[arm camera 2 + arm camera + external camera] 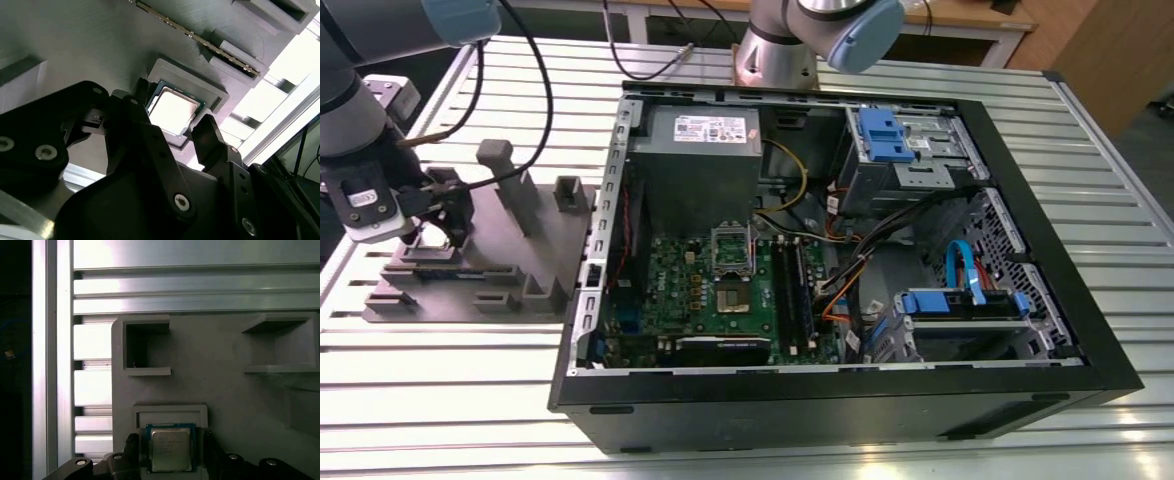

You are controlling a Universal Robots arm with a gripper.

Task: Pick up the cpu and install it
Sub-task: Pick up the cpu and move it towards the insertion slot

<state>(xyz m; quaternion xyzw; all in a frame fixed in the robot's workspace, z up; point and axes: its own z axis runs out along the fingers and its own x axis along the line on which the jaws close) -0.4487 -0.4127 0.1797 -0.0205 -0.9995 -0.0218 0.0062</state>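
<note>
Silver-topped, the cpu (171,450) lies flat in a framed recess at the grey plastic block's (547,250) edge, next to the slatted aluminium table (454,380). The gripper (173,115) straddles it empty, jaws spread, fingers (132,447) just beside two opposite cpu edges with slim gaps.

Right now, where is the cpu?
The cpu sits in a recess of the grey block at the exterior view's left, between the hand's open fingers.

Exterior view: high, wide. Both wrist views: close on cpu (172,111) (171,449).
</note>
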